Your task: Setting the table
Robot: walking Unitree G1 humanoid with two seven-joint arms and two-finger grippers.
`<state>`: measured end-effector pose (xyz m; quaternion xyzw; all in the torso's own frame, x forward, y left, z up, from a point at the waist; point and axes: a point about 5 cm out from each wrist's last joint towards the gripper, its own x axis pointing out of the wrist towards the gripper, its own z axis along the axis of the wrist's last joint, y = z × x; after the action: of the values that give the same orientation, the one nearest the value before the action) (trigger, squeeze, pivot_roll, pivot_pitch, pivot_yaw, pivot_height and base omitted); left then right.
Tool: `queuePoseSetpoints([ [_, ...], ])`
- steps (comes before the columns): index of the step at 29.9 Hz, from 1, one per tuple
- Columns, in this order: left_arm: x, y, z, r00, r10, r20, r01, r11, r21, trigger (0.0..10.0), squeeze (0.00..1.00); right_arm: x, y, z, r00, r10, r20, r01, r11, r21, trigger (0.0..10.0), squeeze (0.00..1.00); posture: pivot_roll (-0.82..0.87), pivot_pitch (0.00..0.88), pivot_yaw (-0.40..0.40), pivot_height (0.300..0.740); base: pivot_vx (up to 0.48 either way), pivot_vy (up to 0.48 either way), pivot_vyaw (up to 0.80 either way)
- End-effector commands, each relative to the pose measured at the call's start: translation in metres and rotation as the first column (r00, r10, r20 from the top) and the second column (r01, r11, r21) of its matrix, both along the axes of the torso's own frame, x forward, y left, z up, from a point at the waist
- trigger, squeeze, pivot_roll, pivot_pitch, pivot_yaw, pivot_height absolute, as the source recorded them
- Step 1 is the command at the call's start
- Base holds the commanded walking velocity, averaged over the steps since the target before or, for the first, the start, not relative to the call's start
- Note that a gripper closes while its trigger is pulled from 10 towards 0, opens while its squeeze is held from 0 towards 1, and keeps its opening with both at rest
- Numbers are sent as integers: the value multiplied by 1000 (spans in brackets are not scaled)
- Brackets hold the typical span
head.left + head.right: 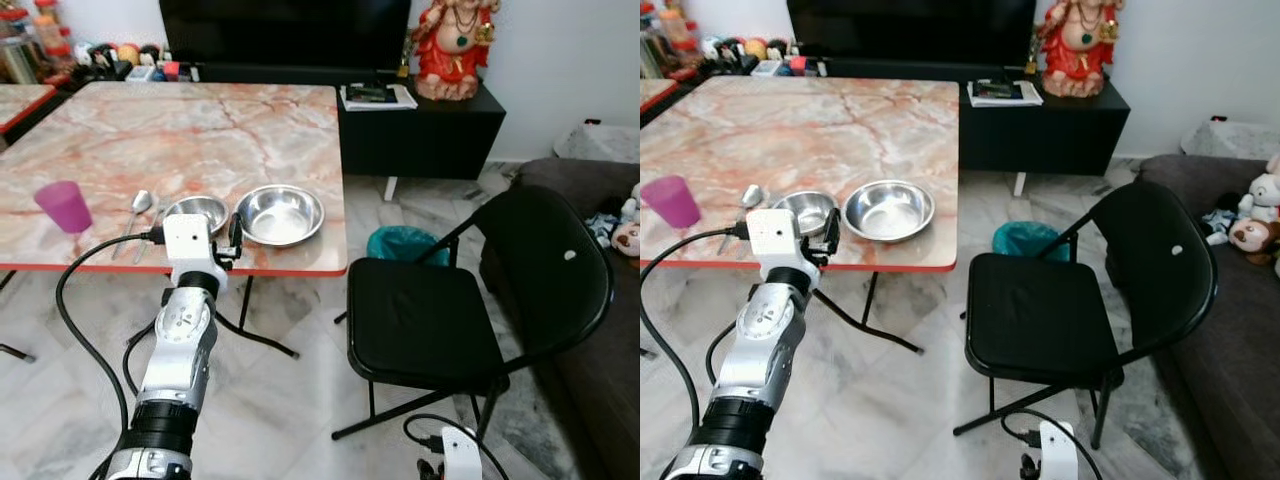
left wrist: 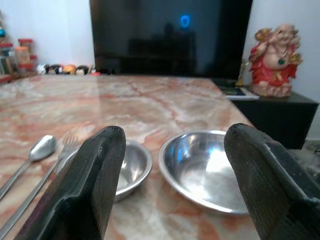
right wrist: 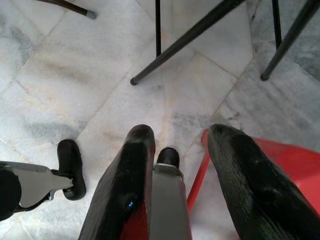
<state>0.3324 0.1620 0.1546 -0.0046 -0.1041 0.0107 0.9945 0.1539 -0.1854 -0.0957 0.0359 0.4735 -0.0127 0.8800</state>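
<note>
Setting appears partly laid: along the near edge of the marble counter [image 1: 200, 130] stand a purple cup [image 1: 64, 206], a spoon [image 1: 137, 208] with a fork [image 2: 60, 155] just beside it, a small steel bowl [image 1: 197, 212], and a larger steel bowl [image 1: 280, 213]; the two bowls sit just beside each other, whether touching I cannot tell; cup stands apart, at the left end of the row. All items line the front edge, the bowls toward the right corner, opposite no chair; the black folding chair [image 1: 450, 310] stands off the counter's right side. Judgement: pieces are delivered but probably not yet arranged into a place setting; spacing of the bowls and cutlery is likely what is left.

Left gripper [image 1: 205, 245] is raised at the counter's near edge, just in front of the small bowl; jaws spread wide, released, holding nothing; in the left wrist view the two fingers [image 2: 85, 185] frame both bowls without touching either. Right gripper [image 3: 175, 170] hangs well above the floor beside the chair legs; jaws apart, gripping nothing.
</note>
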Motion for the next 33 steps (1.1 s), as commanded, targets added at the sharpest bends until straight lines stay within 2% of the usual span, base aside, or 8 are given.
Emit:
queuePoseSetpoints([
  [1, 1, -4, 5, 1000, -12, 8, 12, 1000, 16, 10000, 0, 0, -8, 1, 1000, -11, 2, 11, 1000, -12, 10000, 0, 17, 0, -32, 740, 285, 0, 0],
  [11, 4, -7, 7, 1000, -29, 4, 29, 999, 18, 10000, 0, 11, -13, 6, 999, -34, 19, 34, 999, -10, 10000, 0, 16, 0, -32, 740, 306, 0, 0],
  [16, 5, -8, 11, 999, -32, 11, 32, 999, 21, 10000, 0, 19, -9, 9, 999, 10, 37, -9, 1000, -26, 10000, 0, 18, 0, -32, 740, 332, 0, 0],
  [22, 6, -9, 13, 999, -37, 16, 37, 999, 22, 10000, 0, 20, -4, 8, 999, -1, 33, 1, 1000, -20, 10000, 0, 18, 0, -30, 740, 334, 0, 394],
  [33, 6, -12, 19, 998, -46, 29, 45, 999, 29, 10000, 0, 24, 3, 9, 999, -4, 41, 4, 1000, -2, 10000, 0, 19, 0, -31, 740, 334, 0, 0],
])
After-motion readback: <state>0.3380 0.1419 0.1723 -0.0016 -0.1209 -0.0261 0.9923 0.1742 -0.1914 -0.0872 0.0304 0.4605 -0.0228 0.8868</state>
